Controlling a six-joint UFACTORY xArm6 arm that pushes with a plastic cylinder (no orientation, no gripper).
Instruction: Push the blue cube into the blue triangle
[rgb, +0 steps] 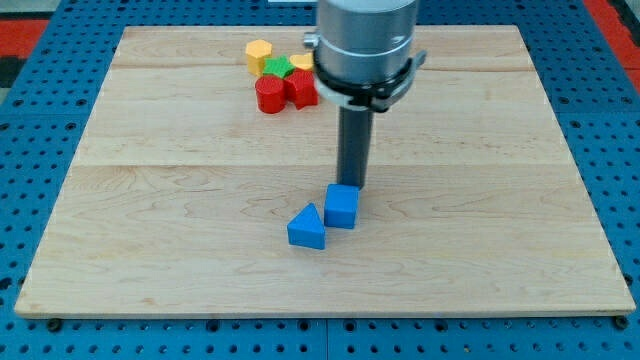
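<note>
The blue cube (341, 207) sits near the middle of the wooden board, touching the right side of the blue triangle (307, 227). My tip (351, 187) stands right behind the cube, at its top edge in the view, touching it. The dark rod rises from there to the arm's grey body at the view's top.
A cluster of small blocks lies at the view's top left of centre: a yellow block (259, 52), a green one (277, 68), two red ones (270, 95) (300, 89); the arm hides part of it. The board (150, 200) lies on a blue pegboard (40, 150).
</note>
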